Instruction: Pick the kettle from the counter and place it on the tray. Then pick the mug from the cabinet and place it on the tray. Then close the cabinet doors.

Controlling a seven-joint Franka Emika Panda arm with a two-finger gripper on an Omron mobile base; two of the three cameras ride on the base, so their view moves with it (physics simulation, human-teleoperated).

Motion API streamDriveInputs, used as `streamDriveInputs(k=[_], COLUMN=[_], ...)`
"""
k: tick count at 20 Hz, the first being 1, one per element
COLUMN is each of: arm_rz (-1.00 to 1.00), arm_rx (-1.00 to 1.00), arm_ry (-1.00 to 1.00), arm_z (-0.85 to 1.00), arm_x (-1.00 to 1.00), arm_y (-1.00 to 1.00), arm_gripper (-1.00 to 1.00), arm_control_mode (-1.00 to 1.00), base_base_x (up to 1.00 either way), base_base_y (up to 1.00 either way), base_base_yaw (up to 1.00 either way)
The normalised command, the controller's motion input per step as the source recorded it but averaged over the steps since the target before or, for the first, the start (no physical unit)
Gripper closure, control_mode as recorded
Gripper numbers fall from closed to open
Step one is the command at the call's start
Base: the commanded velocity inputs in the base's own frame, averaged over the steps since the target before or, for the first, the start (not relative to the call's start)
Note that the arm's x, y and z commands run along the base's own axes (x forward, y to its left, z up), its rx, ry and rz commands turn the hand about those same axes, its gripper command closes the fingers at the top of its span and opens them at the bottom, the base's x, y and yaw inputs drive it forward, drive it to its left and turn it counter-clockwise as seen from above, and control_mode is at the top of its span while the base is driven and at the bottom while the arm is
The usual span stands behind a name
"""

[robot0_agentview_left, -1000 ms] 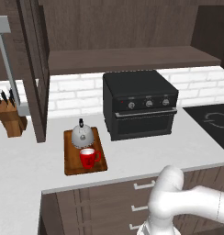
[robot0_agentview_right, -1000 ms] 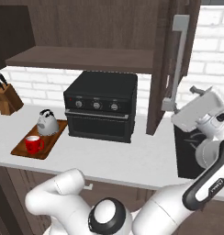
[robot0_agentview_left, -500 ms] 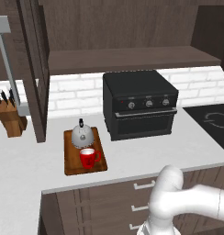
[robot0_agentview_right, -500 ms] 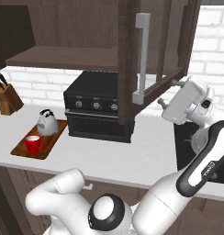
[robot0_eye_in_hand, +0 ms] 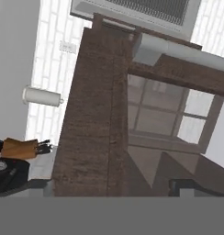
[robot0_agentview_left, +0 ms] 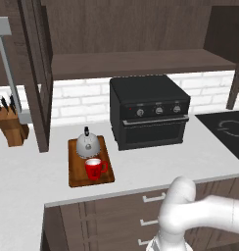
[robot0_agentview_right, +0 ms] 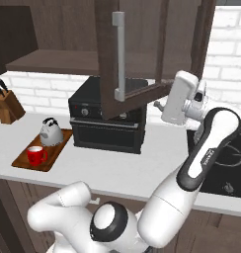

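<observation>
From the left: the left cabinet door point(robot0_agentview_left: 35, 73) stands swung out over the surface point(robot0_agentview_left: 28, 171), its silver bar handle toward the camera and its long axis upright, so it is not yet shut. Beside it on the surface lies the tray point(robot0_agentview_left: 77, 171), long axis running from the wall toward the front edge. The kettle point(robot0_agentview_left: 87, 143) sits upright on its rear half and the mug point(robot0_agentview_left: 94, 168) just in front of it, handle to the right, so both placing steps look done. The cabinet point(robot0_agentview_left: 136, 61) shelf above is bare.

Further right, the right cabinet door point(robot0_agentview_right: 130, 54) hangs partly open above the black oven point(robot0_agentview_right: 110, 118), upright, its bar handle facing the room. The claw point(robot0_agentview_right: 159, 105) is by the door's lower hinge side; I cannot tell how its fingers stand. What is left, by my reading, is closing both doors.
</observation>
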Motion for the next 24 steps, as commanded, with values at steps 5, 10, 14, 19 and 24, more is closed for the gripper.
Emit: streamDriveInputs(k=[5, 10, 14, 19, 24], arm_rz=[-0.06, -0.13, -0.21, -0.25, -0.32], arm_rx=[-0.13, -0.11, -0.09, -0.06, -0.05], arm_ry=[0.04, 0.0, 0.0, 0.0, 0.0], arm_z=[0.0, 0.0, 0.0, 0.0, -0.02], arm_x=[0.33, 0.37, 0.37, 0.35, 0.35], arm_y=[0.62, 0.63, 0.64, 0.58, 0.57], arm_gripper=[-1.0, -1.0, -1.0, -1.0, -1.0], arm_control_mode=[-1.0, -1.0, -1.0, -1.0, -1.0], base_base_x=[0.0, 0.0, 0.0, 0.0, 0.0], base_base_y=[0.0, 0.0, 0.0, 0.0, 0.0], base_base_yaw=[0.0, 0.0, 0.0, 0.0, 0.0])
